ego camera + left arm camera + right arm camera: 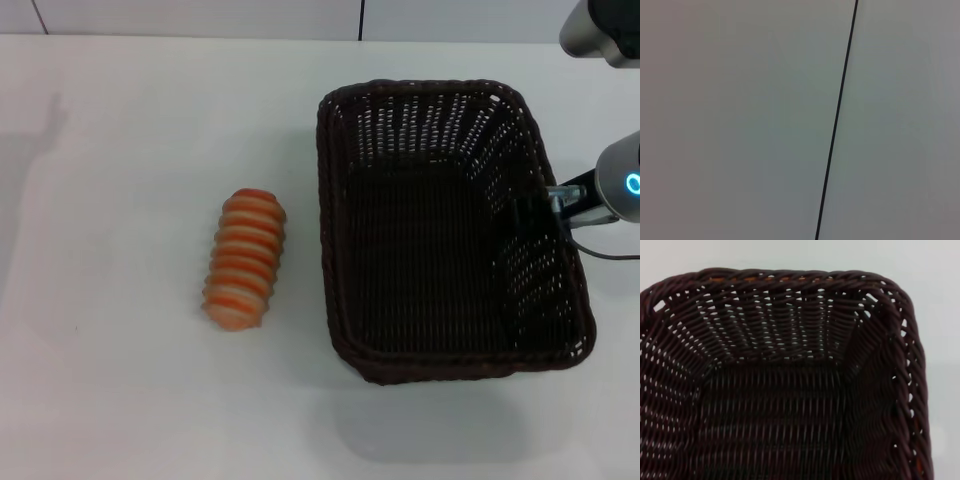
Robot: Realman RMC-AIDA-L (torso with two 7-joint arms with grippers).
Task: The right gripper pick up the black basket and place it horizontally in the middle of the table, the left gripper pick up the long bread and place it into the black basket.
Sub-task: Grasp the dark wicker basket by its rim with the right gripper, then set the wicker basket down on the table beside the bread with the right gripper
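Note:
The black basket (420, 92) is right of centre in the head view, its long side running front to back. A soft shadow lies on the table (120, 400) in front of it, and it stands on the surface. My right gripper (556, 200), on the arm with the blue ring, is at the middle of the basket's right rim and is closing on it. The right wrist view looks down into the empty basket (790, 277). The long bread (245, 260) lies on the table left of the basket, apart from it. My left gripper is out of view.
The left wrist view shows only a pale flat surface crossed by a thin dark line (837, 120). A second part of the right arm (600, 30) shows at the far right corner. The table's back edge meets a wall behind the basket.

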